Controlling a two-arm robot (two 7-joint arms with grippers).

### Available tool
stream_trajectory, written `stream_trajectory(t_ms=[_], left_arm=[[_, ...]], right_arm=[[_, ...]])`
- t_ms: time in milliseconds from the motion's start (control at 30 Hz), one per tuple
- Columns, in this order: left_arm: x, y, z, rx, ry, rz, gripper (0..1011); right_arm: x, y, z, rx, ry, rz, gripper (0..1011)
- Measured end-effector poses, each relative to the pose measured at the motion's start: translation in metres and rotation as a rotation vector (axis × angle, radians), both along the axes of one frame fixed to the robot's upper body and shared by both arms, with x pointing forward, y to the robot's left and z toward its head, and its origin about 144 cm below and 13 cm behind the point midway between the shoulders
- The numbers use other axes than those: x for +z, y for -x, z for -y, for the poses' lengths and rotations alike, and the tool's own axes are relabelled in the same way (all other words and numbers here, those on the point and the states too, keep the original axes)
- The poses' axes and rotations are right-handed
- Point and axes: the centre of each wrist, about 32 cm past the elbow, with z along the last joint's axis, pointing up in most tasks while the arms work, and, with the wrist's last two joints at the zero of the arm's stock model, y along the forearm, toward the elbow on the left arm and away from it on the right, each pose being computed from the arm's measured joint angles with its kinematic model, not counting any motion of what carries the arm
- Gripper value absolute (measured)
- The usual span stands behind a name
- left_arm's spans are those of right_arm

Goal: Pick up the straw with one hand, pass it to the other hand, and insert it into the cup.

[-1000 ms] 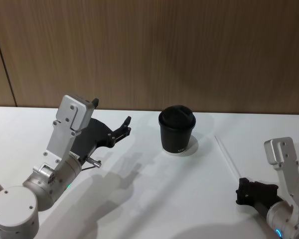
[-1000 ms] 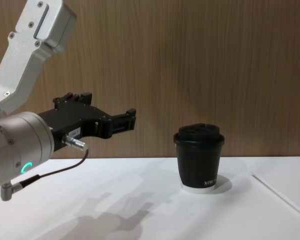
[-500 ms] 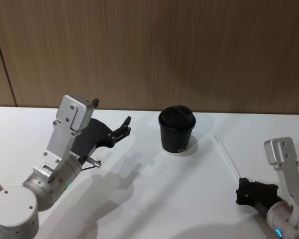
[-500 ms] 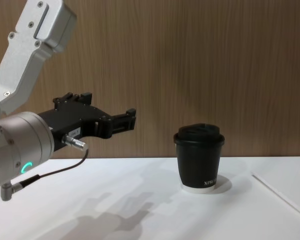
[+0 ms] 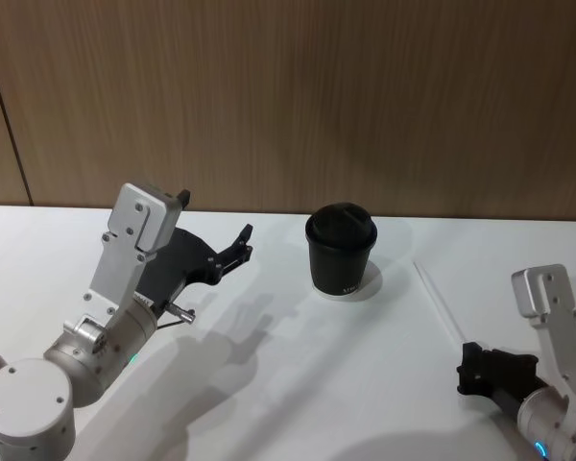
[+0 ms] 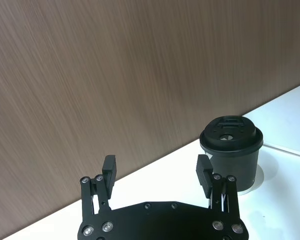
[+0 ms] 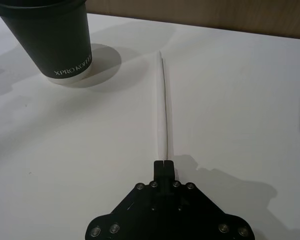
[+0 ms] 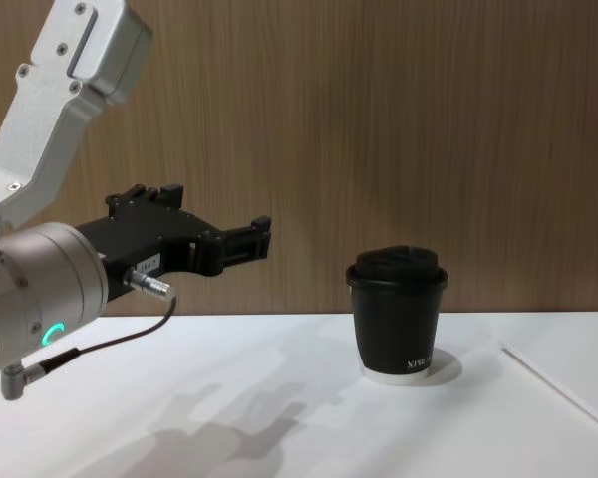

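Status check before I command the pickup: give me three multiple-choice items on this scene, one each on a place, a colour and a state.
1. Where is the straw relative to the cup?
A. Inside it.
B. Flat on the table, on the cup's right.
C. Lying on top of it.

2. What colour is the cup's lid?
A. White.
B. Red.
C. Black.

3. How is the left end effector?
A. Open and empty, above the table.
B. Shut on the straw.
C. Shut on the cup.

Answers: 1 B, it lies apart from the cup toward the robot's right, with the right end effector at its near end; 2 C, the domed lid is black like the cup body; 3 A, a wide gap shows between its fingers.
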Motion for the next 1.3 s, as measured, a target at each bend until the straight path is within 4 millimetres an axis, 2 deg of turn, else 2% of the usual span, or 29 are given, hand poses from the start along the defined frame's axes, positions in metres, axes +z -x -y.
stream_trajectory(t_ms=[533, 967, 1300], left_arm=[[0.0, 0.0, 0.0, 0.0, 0.0, 0.0, 1003], [0.0, 0.0, 0.0, 0.0, 0.0, 0.0, 1003], [0.0, 0.0, 0.0, 0.0, 0.0, 0.0, 1003]], right_arm=[[-0.001, 0.0, 0.014, 0.032, 0.013, 0.081, 0], [0.004, -0.002, 0.035, 0.074, 0.034, 0.179, 0], [0.015, -0.001, 0.058, 0.168, 0.06, 0.269, 0]])
